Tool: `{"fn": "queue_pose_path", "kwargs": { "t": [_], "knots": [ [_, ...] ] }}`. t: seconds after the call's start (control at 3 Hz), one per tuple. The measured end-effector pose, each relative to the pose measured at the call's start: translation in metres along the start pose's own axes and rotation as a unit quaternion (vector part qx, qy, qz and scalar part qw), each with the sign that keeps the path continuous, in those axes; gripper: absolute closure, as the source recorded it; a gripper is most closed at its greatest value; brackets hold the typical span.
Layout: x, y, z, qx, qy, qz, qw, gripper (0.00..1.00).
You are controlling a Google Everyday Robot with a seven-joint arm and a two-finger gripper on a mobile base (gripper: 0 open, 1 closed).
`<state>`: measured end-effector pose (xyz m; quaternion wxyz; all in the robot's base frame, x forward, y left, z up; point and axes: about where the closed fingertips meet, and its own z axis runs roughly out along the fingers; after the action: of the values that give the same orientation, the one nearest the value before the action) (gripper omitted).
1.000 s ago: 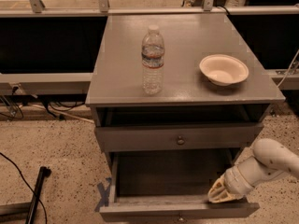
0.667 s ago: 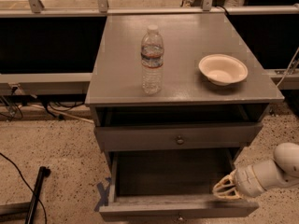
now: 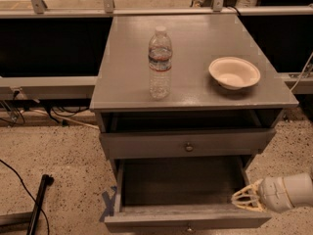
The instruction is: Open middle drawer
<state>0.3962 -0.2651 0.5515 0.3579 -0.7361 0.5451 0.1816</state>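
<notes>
While middle drawer [image 3: 181, 187] open as before, claw [image 3: 247, 199] farther right, grip state unclear.

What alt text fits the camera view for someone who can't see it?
The middle drawer of a gray cabinet is pulled open, with the robot's claw beside its right front corner. On the cabinet sit a water bottle and a pale bowl.

Even, moderately bright overhead indoor light is seen. A soft sheen is spread over the gray tabletop [image 3: 195, 38] around the bottle [image 3: 160, 62]. 1 faint shadow is cast under the bowl [image 3: 234, 73]. The pulled-out middle drawer [image 3: 181, 185] is shaded inside, darkest at the back. The gripper [image 3: 243, 200], at lower right beside that drawer's right side, is brightly lit.
</notes>
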Motion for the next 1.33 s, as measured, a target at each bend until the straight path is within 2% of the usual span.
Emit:
{"fn": "queue_pose_path", "kwargs": {
  "t": [0.33,1.0,1.33],
  "knots": [
    [-0.0007,0.0007,0.0023,-0.001,-0.002,0.0,1.0,0.5],
    [-0.0017,0.0013,0.0055,-0.004,-0.005,0.0,1.0,0.04],
    [-0.002,0.0015,0.0066,-0.004,-0.006,0.0,1.0,0.0]
  ]
}}
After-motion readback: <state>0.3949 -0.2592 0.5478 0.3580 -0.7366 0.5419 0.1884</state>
